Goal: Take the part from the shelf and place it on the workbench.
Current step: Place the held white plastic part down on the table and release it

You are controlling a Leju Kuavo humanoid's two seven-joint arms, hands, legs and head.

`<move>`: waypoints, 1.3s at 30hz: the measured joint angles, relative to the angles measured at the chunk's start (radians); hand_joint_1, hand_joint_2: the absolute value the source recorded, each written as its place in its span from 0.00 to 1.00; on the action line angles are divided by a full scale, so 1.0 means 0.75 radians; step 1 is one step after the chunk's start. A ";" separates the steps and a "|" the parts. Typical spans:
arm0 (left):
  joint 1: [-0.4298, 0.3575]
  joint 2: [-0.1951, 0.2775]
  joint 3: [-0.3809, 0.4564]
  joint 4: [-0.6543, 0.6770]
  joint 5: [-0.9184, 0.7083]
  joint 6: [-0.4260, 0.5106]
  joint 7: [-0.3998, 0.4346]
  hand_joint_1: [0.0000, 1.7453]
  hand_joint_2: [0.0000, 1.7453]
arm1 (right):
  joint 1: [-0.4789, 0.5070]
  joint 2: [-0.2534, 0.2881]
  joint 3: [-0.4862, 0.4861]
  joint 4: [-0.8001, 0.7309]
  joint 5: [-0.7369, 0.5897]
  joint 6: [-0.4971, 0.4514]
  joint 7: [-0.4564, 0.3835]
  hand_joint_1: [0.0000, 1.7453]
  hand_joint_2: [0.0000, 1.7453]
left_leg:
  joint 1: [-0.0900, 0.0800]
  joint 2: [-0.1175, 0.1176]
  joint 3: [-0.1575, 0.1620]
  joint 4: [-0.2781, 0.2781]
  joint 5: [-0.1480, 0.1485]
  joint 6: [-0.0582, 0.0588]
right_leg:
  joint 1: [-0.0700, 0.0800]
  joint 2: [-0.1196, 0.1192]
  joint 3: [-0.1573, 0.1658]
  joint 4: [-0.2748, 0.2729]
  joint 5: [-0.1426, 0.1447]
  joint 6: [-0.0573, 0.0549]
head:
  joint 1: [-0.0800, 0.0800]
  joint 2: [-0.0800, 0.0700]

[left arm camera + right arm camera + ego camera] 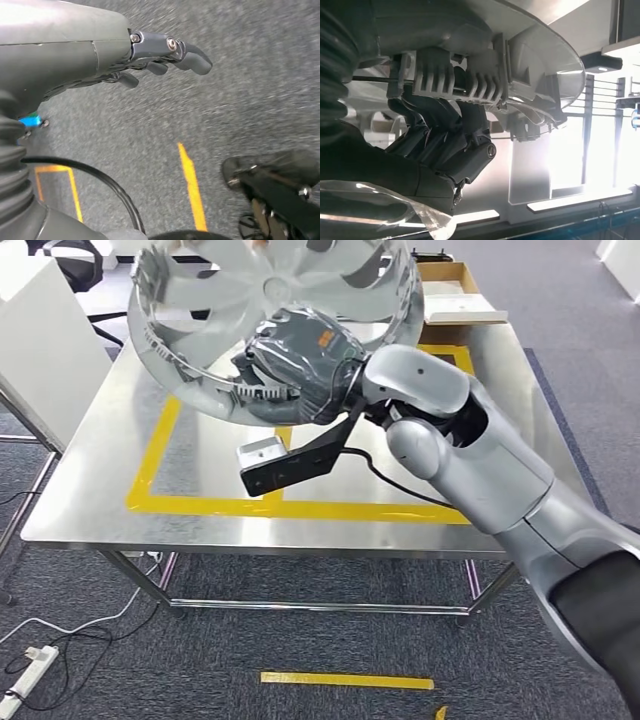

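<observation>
The part is a large silver wheel cover (pixel 226 300) with curved spokes and a ribbed rim, held tilted above the steel workbench (pixel 98 490). My right hand (pixel 302 365), dark grey, grips its near rim, reaching in from the right. In the right wrist view the hand (pixel 444 145) has its fingers curled around the clip ribs on the wheel cover's underside (pixel 478 75). The cover hangs over the yellow taped rectangle (pixel 151 455) on the bench, not touching it. My left hand (pixel 151 60) hangs over the grey carpet with nothing in it, fingers stretched out.
A flat cardboard box (pixel 453 295) lies at the bench's far right end. A white cabinet (pixel 41 350) stands to the left of the bench. Cables and a power strip (pixel 26 670) lie on the carpet at the near left. Yellow floor tape (pixel 347 680) runs before the bench.
</observation>
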 joint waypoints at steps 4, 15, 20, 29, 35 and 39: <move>-0.002 -0.004 -0.006 0.001 -0.019 -0.006 -0.004 0.00 1.00 | 0.066 0.022 0.011 0.038 0.008 -0.022 0.001 1.00 1.00 | -0.004 0.007 0.018 -0.186 0.182 0.016 | 0.003 0.004 0.027 0.011 -0.047 0.032 | 0.002 0.000; -0.012 -0.014 -0.011 0.001 -0.030 -0.037 -0.024 0.00 1.00 | 0.160 0.051 0.039 0.096 0.010 -0.027 -0.003 1.00 1.00 | -0.012 -0.003 0.091 -0.192 0.116 0.069 | 0.005 -0.006 -0.237 0.289 -0.033 0.043 | 0.011 0.000; -0.018 -0.020 -0.011 0.002 -0.033 -0.059 -0.041 0.00 1.00 | 0.155 0.062 0.042 0.119 0.003 -0.022 -0.007 1.00 1.00 | -0.017 -0.008 0.111 -0.190 0.088 0.044 | 0.018 -0.004 -0.133 0.049 0.061 0.015 | 0.008 0.000; -0.020 -0.016 -0.011 0.002 -0.080 -0.101 -0.080 0.00 1.00 | 0.199 0.156 0.014 0.457 0.073 -0.122 0.098 1.00 1.00 | -0.015 0.000 -0.068 0.141 -0.003 0.002 | 0.004 -0.009 -0.062 0.012 0.026 -0.011 | -0.001 0.000; -0.020 -0.016 -0.011 0.002 -0.083 -0.106 -0.085 0.00 1.00 | 0.209 0.194 -0.007 0.617 0.085 -0.147 0.096 1.00 1.00 | -0.017 0.003 0.042 -0.173 0.148 0.021 | 0.014 0.001 -0.067 0.033 0.003 0.017 | -0.002 0.000; -0.018 -0.019 -0.011 0.002 -0.085 -0.106 -0.090 0.00 1.00 | 0.208 0.206 -0.020 0.661 0.091 -0.149 0.109 1.00 1.00 | -0.011 0.003 0.051 -0.186 0.145 0.051 | 0.011 -0.003 -0.104 0.100 -0.048 0.038 | 0.002 0.000</move>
